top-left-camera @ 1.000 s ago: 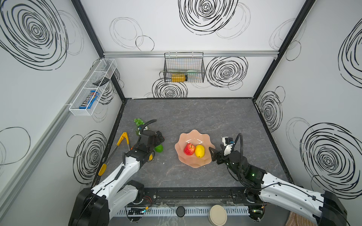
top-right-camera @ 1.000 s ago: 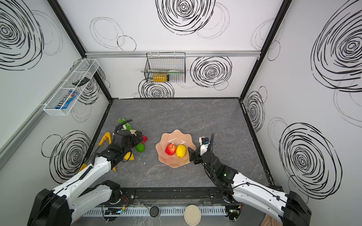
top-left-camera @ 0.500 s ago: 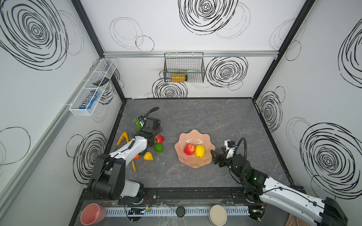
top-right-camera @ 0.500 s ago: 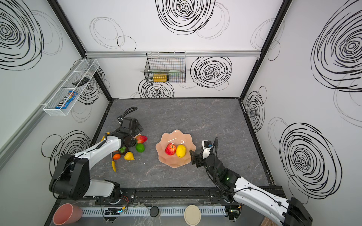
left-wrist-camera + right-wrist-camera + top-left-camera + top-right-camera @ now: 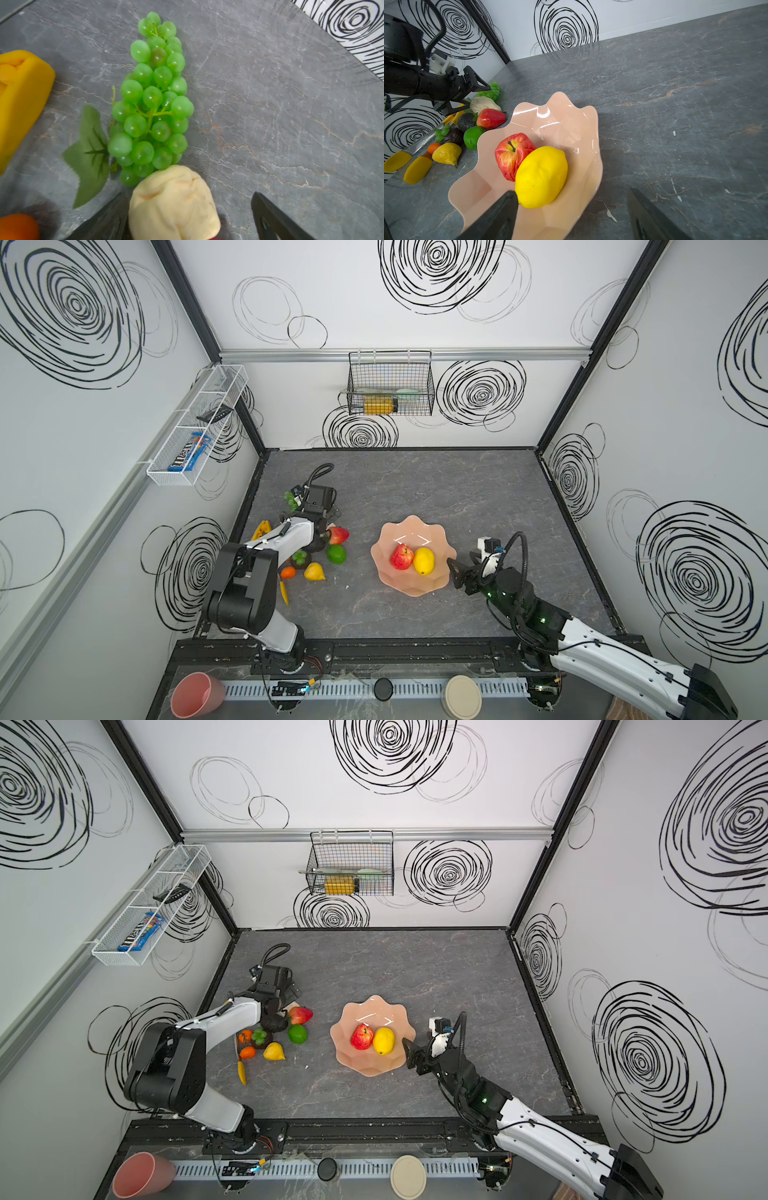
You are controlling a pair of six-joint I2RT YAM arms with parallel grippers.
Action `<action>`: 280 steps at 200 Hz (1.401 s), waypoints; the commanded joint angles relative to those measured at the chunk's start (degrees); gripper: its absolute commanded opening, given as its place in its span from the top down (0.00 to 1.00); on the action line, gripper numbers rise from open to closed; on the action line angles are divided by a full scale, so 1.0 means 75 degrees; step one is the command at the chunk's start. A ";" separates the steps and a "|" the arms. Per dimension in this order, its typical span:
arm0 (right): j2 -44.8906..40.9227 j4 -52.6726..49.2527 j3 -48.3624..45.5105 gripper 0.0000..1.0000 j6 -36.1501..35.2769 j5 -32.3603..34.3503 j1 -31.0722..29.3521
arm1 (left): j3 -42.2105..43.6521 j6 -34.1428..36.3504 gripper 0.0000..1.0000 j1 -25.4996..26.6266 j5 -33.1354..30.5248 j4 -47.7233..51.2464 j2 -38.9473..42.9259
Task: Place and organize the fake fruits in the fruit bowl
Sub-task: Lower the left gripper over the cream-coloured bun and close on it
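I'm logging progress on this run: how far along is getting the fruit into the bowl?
Done: red apple and lemon lie in the fruit bowl. In hand: nothing gripped; the left gripper is open around the beige pear, the right gripper open beside the bowl's rim. Left: pear, grape bunch, strawberry, lime, avocado, orange and others sit on the table.

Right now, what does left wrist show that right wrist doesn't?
Left wrist only: the green plastic grape bunch end to end. Right wrist only: the peach-pink scalloped fruit bowl holding the glossy red apple and yellow lemon, plus the green lime outside it. Both: the grape bunch, only partly in right wrist, and the beige pear.
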State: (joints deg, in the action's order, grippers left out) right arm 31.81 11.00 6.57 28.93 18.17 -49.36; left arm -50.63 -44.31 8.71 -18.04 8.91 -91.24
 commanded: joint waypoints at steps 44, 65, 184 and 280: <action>0.0080 0.0226 -0.0091 0.14 0.0104 -0.0016 0.0087 | -0.1074 0.0427 0.04 0.0389 0.0909 -0.0391 -0.0798; 0.0120 0.0217 -0.0093 0.14 0.0102 0.0000 0.0090 | -0.1342 0.0596 0.04 0.0456 0.1210 -0.0427 -0.0993; 0.0288 0.0308 -0.0091 0.14 0.0103 -0.0093 0.0148 | -0.0783 0.0704 0.03 0.0210 0.0969 -0.0389 -0.0762; 0.0403 0.0373 -0.0126 0.14 0.0102 -0.0056 0.0172 | -0.0850 0.0696 0.22 0.0221 0.1657 -0.0793 -0.1345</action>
State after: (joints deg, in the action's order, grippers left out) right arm 34.30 11.62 6.37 29.32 17.34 -48.40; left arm -56.66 -39.07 10.48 -7.16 5.65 -100.33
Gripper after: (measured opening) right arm 0.860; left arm 0.821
